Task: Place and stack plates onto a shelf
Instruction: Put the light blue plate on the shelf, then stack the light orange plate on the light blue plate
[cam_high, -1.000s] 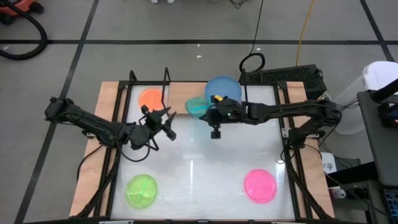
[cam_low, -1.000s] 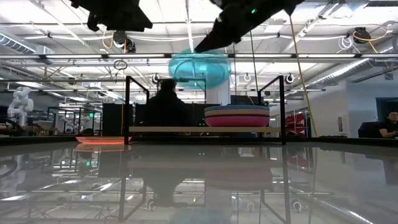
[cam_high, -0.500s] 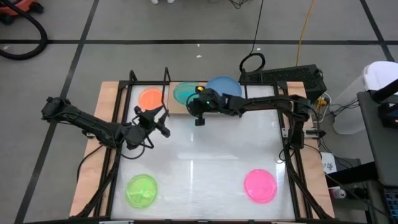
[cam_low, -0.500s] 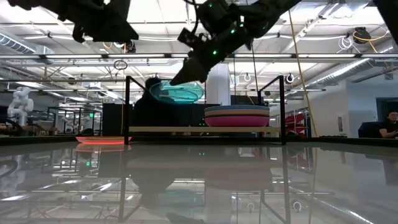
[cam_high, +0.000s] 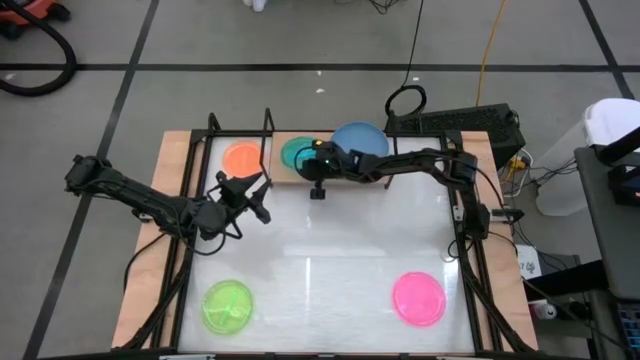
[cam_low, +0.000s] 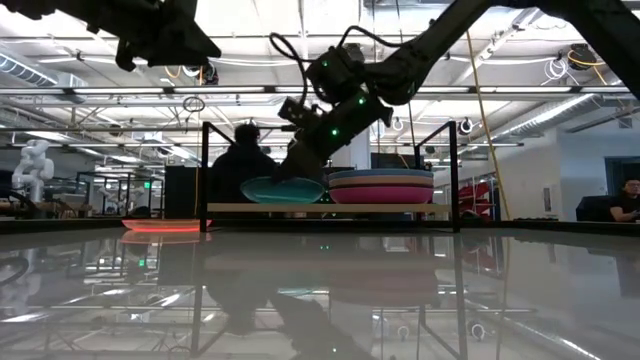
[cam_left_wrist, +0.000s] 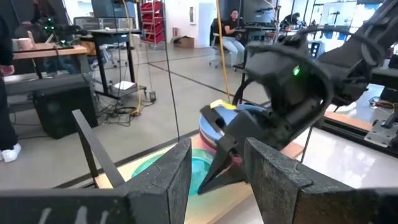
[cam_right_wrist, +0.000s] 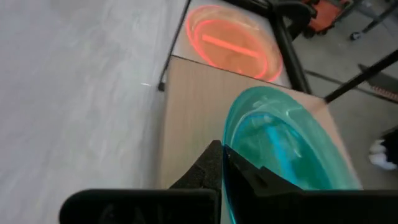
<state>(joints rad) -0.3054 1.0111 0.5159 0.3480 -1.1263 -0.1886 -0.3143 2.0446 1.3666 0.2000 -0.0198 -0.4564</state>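
The right pincer (cam_high: 313, 163) is clamped on the rim of the teal plate (cam_high: 297, 152), its two dark fingers (cam_right_wrist: 239, 169) pinching the near edge. In the low view this plate (cam_low: 281, 189) sits low over the left half of the shelf (cam_low: 330, 208), tilted slightly, at or just above the board; whether it touches cannot be told. Just beside it, on the shelf's right half, stands a stack of plates (cam_low: 381, 187) with the blue plate (cam_high: 359, 141) on top and a magenta one at the bottom.

The orange plate (cam_high: 241, 158) lies on the desk (cam_high: 330, 270) just beyond the shelf's left upright, apart from the teal one. The left pincer (cam_high: 252, 197) hangs over the desk's left middle, near the orange plate, fingers (cam_left_wrist: 163, 178) spread and holding nothing.

Well apart, along the near edge of the desk, the lime green plate (cam_high: 227, 303) lies on the left and the hot pink plate (cam_high: 418, 298) on the right.
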